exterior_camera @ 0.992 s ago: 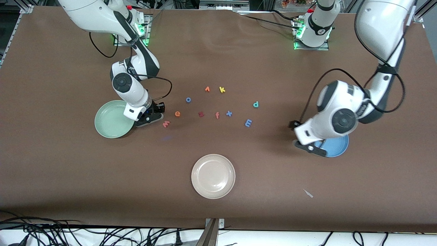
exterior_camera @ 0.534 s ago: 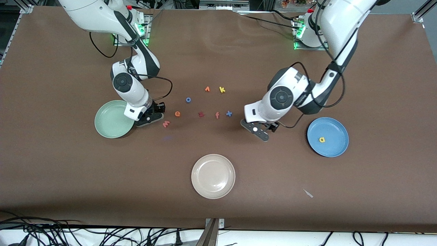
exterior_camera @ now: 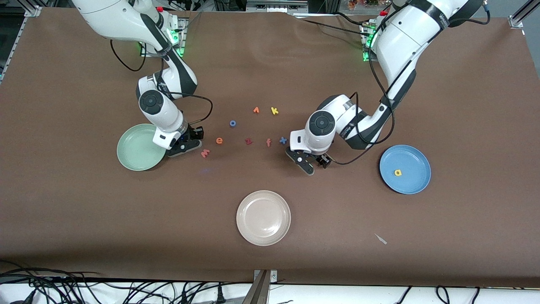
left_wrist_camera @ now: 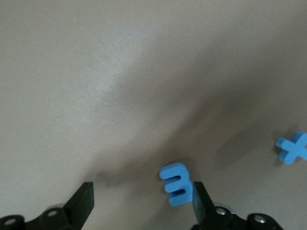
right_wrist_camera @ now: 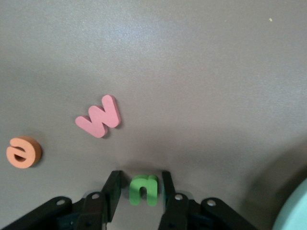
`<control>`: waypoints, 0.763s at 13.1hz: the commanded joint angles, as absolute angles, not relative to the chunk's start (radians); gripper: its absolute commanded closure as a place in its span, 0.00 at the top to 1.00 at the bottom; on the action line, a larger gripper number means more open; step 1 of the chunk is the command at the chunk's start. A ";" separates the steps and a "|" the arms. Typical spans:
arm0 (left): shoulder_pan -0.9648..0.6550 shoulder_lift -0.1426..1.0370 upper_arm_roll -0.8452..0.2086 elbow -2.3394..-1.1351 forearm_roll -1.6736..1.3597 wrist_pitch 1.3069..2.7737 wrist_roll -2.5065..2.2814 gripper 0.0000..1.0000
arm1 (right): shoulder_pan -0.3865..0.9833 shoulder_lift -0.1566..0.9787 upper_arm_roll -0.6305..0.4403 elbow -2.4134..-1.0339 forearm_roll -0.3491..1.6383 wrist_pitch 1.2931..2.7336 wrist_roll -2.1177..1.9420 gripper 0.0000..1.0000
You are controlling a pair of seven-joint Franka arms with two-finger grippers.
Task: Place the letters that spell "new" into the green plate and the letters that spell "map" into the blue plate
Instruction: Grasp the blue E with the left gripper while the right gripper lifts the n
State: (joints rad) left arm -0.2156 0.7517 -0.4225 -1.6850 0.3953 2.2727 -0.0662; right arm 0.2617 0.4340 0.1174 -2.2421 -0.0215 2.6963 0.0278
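- The green plate (exterior_camera: pixel 137 147) is set toward the right arm's end of the table, nothing seen in it; the blue plate (exterior_camera: pixel 406 169) holds the yellow a (exterior_camera: pixel 397 172).
- The right gripper (right_wrist_camera: pixel 139 189) is part open around the green n (right_wrist_camera: pixel 144 189), with the pink w (right_wrist_camera: pixel 99 116) at its 11 o'clock in the right wrist view.
- The left gripper (left_wrist_camera: pixel 141 201) is spread wide; the blue m (left_wrist_camera: pixel 176 183) is seen between its fingers, just beside one.

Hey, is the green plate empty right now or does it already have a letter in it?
Empty as far as visible: the green plate shows bare, though the right gripper covers its edge.
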 commanded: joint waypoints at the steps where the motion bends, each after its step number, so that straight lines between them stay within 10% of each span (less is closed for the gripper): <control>1: -0.239 0.747 -0.422 -1.678 0.433 2.273 -0.197 1.00 | 0.256 0.449 0.112 -2.243 -0.034 2.703 0.018 0.43; 3: -0.239 0.752 -0.423 -1.680 0.431 2.273 -0.209 0.99 | 0.256 0.451 0.112 -2.243 -0.034 2.703 0.018 0.40; 5: -0.242 0.762 -0.425 -1.681 0.427 2.273 -0.222 0.44 | 0.256 0.449 0.112 -2.244 -0.034 2.701 0.018 0.35; 10: -0.253 0.784 -0.425 -1.703 0.383 2.344 -0.310 0.41 | 0.256 0.451 0.112 -2.244 -0.034 2.701 0.023 0.25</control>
